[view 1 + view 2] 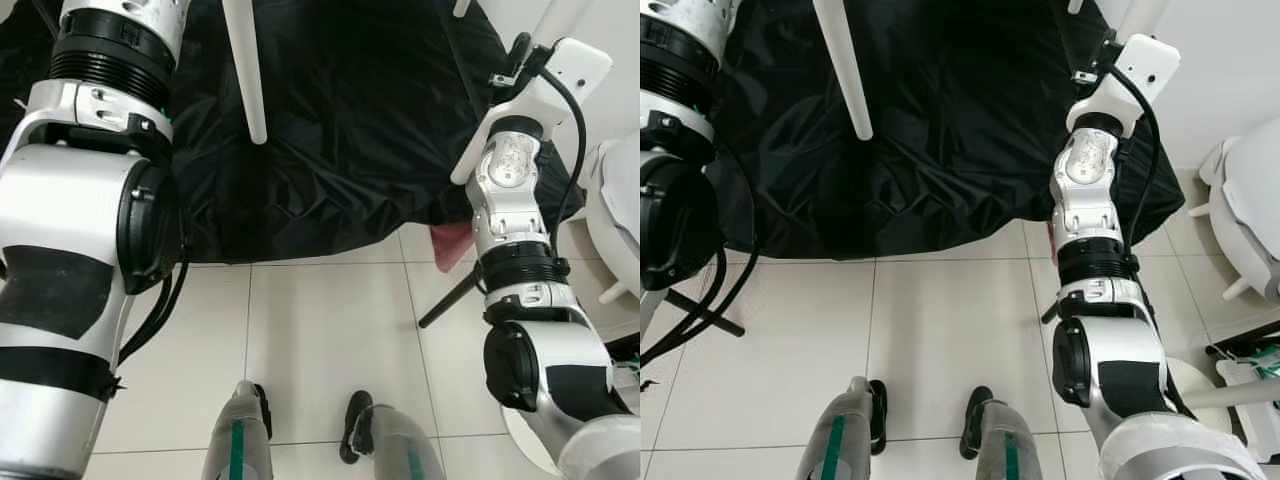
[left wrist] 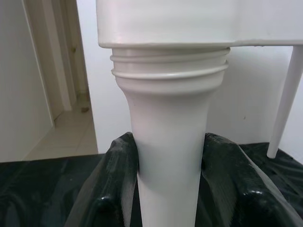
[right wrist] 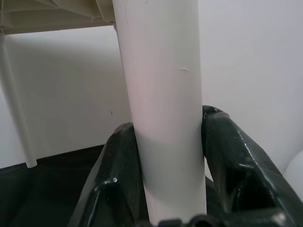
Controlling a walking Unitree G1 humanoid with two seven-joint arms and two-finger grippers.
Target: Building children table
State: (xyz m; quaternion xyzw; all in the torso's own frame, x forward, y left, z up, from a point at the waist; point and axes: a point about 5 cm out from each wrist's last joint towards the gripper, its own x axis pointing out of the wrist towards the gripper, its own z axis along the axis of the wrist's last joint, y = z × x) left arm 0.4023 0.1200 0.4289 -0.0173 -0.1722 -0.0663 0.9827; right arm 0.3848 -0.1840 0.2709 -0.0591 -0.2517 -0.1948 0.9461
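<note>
A white plastic table stands over a black sheet (image 1: 340, 130). In the left wrist view my left gripper (image 2: 170, 189) is shut on a white table leg (image 2: 168, 142), just under the threaded collar (image 2: 170, 71) where the leg meets the tabletop (image 2: 189, 21). In the right wrist view my right gripper (image 3: 168, 184) is shut on another white leg (image 3: 163, 109) below the tabletop's underside (image 3: 52, 14). A further leg (image 1: 245, 70) hangs down over the sheet in the left eye view. My left silver arm reaches up out of frame.
Pale floor tiles (image 1: 320, 340) lie in front of the sheet, with my two feet (image 1: 355, 425) on them. A white plastic piece (image 1: 1250, 210) sits at the right, by a dark rod (image 1: 450, 300) and something pink (image 1: 450, 245). A doorway (image 2: 61, 94) opens beyond the left leg.
</note>
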